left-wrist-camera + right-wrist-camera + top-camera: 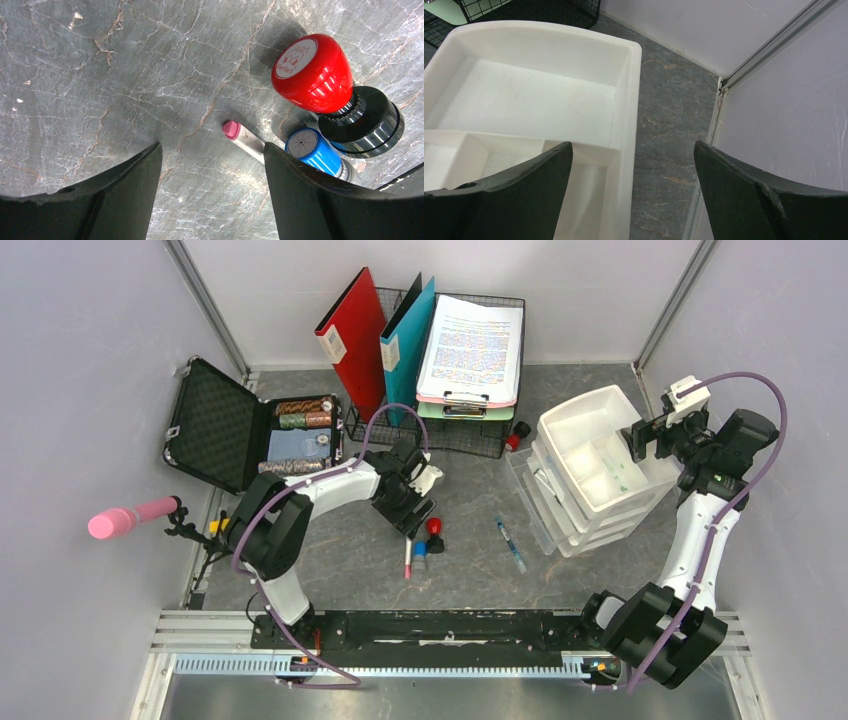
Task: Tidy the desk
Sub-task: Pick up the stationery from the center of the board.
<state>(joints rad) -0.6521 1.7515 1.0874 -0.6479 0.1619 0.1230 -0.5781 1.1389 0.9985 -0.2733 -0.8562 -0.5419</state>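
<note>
Nearest our lens, the black-and-aluminium rail [440,640] runs along the near edge of the desk [470,580], the dark stone-look top that spreads between pale walls [90,360]. We take the white drawer unit [590,470], standing on the desk's right half, as our marker. Far to its left lies an open black case [212,425]; between the two, farther back, stands a wire tray [430,443] holding a red folder [350,335], a teal folder [408,330] and a clipboard [470,345]. The right gripper [634,145] hangs over the unit's top tray [626,100], jaws spread wide and empty. Left of the unit, the left gripper [212,150] hovers low over the desk, jaws apart, gripping nothing. Just beside it lie a red stamp [312,72], a blue stamp [312,150] and a pink-tipped pen [242,135]; a blue pen [510,545] lies nearer the unit.
</note>
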